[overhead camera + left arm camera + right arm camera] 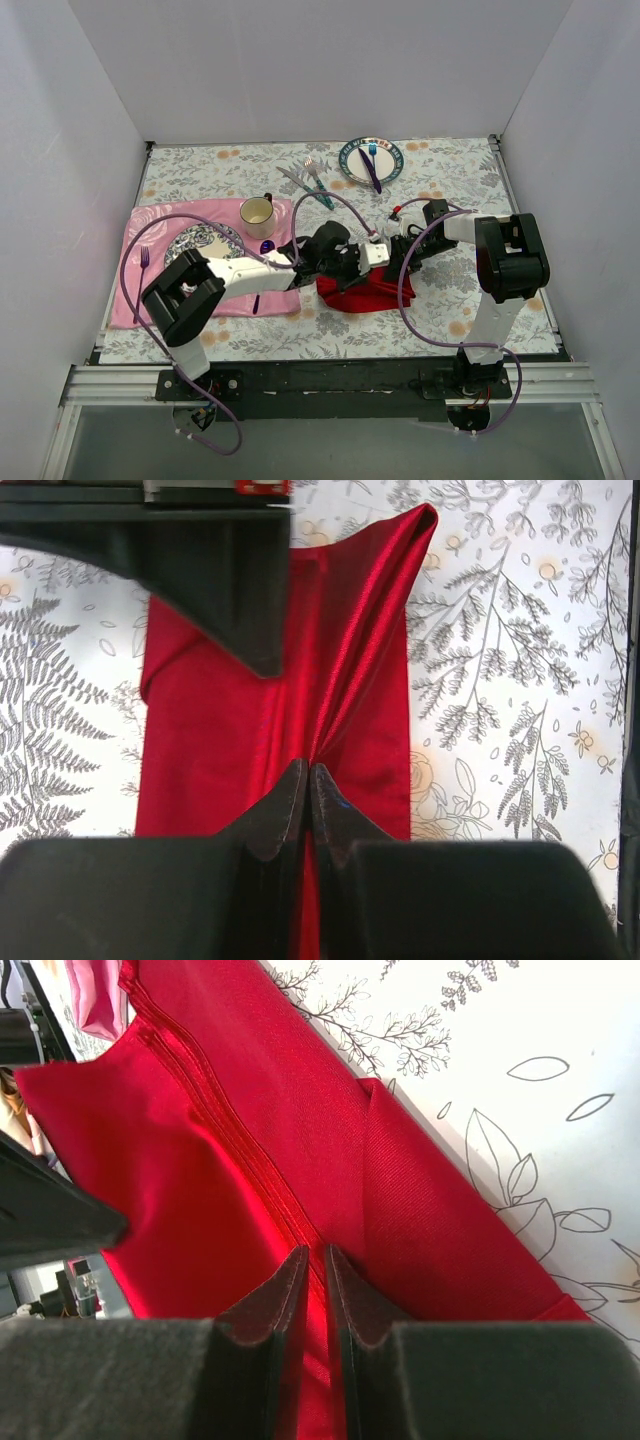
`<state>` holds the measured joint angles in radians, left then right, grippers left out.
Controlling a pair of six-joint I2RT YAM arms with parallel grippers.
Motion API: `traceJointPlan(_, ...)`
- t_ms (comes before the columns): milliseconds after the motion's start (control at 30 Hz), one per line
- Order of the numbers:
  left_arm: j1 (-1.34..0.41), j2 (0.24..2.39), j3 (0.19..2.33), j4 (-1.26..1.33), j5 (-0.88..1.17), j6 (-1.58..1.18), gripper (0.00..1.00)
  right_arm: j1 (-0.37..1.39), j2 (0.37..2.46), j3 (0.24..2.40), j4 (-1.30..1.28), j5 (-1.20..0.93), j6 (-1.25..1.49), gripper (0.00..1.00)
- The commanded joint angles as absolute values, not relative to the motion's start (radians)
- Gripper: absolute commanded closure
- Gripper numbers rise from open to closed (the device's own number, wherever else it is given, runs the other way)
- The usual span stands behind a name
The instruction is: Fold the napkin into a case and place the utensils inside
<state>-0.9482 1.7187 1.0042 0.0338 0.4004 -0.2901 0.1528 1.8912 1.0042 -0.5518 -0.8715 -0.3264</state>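
Note:
The red napkin [362,297] lies bunched on the floral tablecloth between both arms. My left gripper [345,272] is shut on a gathered fold of the napkin [220,730]; the left gripper [308,772] has cloth pinched between its tips. My right gripper [393,270] is shut on the napkin's stitched hem [240,1150], with the right gripper [317,1256] gripping that seam. The right arm's black finger [230,590] hangs over the napkin's far end. The teal-handled fork and knife [308,181] lie behind, apart from the napkin.
A pink placemat [150,290] at the left carries a patterned plate [195,240], a cream mug [257,211], a purple fork [144,258] and a purple spoon [258,300]. At the back, a plate [390,160] holds a blue fork and a purple knife.

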Motion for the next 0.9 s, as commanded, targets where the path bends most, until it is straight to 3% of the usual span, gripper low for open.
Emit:
traceJointPlan(0,-0.894,1.746,1.064,-0.054,0.511,-0.354,1.00,0.161,1.904,0.985,-0.566,-0.724,-0.402,0.79)
traceJointPlan(467,-0.784,1.924,1.177,-0.144,0.620,-0.451,1.00,0.164,1.907,1.051,-0.627,-0.762,-0.408,0.74)
traceJointPlan(867,-0.755,1.974,1.198,-0.173,0.664,-0.449,1.00,0.164,1.853,1.123,-0.683,-0.833,-0.348,0.56)
